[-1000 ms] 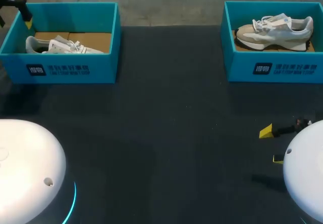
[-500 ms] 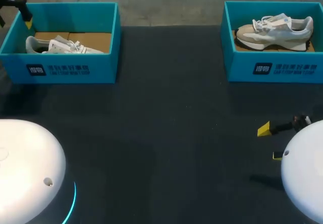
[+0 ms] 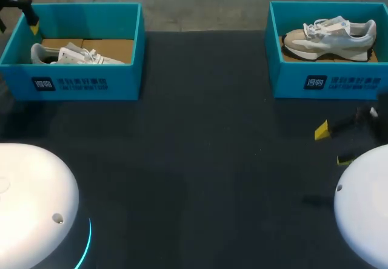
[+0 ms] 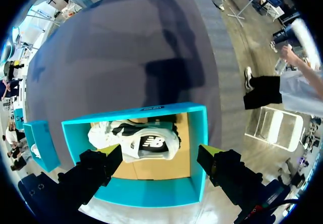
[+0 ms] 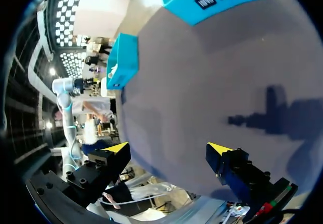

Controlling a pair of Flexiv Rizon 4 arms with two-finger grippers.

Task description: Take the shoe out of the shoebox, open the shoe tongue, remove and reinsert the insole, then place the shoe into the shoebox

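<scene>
My right pincer (image 3: pixel 333 144), spread and empty, now sits nearer the right shoebox (image 3: pixel 291 82) than a second ago; shoe (image 3: pixel 330 37) inside untouched, extraction likely just starting.

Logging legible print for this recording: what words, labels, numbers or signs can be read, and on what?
Left teal cardboard shoebox, front wall: dark print beside a dark square mark, too small to read.
Right teal cardboard shoebox, front wall: like print, too blurred to read.
White shoe in the left box: pale mark inside, not legible.
No numbers or signs.
</scene>
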